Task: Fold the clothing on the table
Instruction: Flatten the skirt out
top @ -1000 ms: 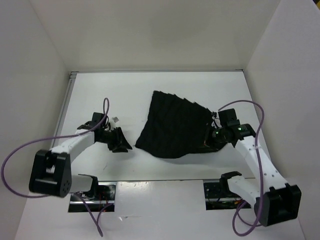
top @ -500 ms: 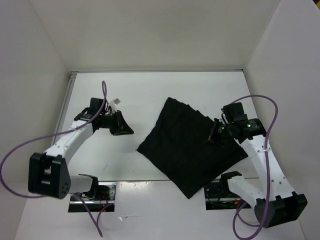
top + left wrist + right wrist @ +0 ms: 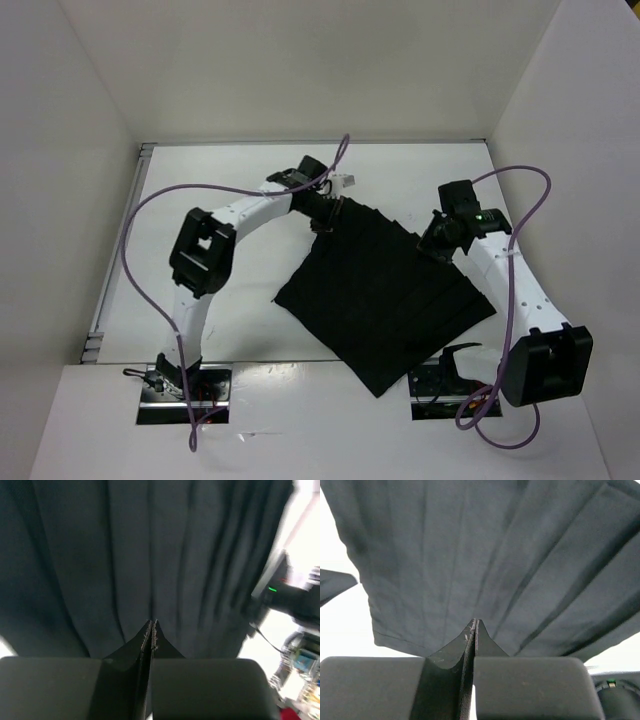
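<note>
TOP: clothing (image 3: pixel 385 290) spread on desk (image 3: pixel 230 290); left fingers (image 3: pixel 327 220) shut above its far corner, right fingers (image 3: pixel 432 244) shut above its far-right edge | LEFT WRIST: tips pinched together above clothing | RIGHT WRIST: tips shut above clothing, pleats fanning beyond

The right hand (image 3: pixel 473 625) is at the lower middle, its two fingers (image 3: pixel 447 660) pressed flat together with no gap between the tips. The tips hover above the clothing (image 3: pixel 485 550), just inside its hem, and do not pinch it. Above the hand the dark cloth fills nearly the whole view, and its long pleats spread like a fan away from the hand. To both sides of the hand, beyond the hem, the white worktop (image 3: pixel 342 630) shows. Far left of the hand a dark pointed shape (image 3: pixel 335 584) lies apart from the cloth; I cannot tell what it is. Low to the right of the hand a small green light (image 3: pixel 610 683) glows.
</note>
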Available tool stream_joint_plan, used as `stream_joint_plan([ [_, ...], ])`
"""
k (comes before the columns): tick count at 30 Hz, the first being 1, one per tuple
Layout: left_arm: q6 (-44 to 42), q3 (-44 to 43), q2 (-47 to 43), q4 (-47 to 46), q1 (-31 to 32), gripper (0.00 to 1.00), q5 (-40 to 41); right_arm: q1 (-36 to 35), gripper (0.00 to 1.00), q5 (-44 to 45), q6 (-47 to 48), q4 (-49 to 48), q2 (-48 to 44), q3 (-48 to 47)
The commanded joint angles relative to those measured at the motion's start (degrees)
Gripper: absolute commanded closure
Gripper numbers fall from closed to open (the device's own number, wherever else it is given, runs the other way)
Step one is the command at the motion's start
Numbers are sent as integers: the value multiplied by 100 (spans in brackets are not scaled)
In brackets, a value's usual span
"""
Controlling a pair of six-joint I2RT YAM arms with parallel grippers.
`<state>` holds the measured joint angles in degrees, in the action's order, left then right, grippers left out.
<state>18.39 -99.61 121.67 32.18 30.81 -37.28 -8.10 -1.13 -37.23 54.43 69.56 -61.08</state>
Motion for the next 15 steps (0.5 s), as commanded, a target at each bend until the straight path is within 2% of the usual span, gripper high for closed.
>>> stream_joint_plan([
  [1,-91,-454,584,332,57,97,736,71,100,104,-30,-284,-196,-150],
  [5,637,-568,806,314,110,97,2105,132,100,-142,-30,-284,-442,-97],
  [11,1052,-884,1061,438,110,97,3469,186,100,-371,-30,-284,-496,-97],
  [14,1368,-884,1175,377,-83,97,3675,238,100,-503,-30,-354,-496,-97],
  [15,1612,-884,1175,376,-353,97,3623,239,100,-581,-30,-355,-496,-97],
])
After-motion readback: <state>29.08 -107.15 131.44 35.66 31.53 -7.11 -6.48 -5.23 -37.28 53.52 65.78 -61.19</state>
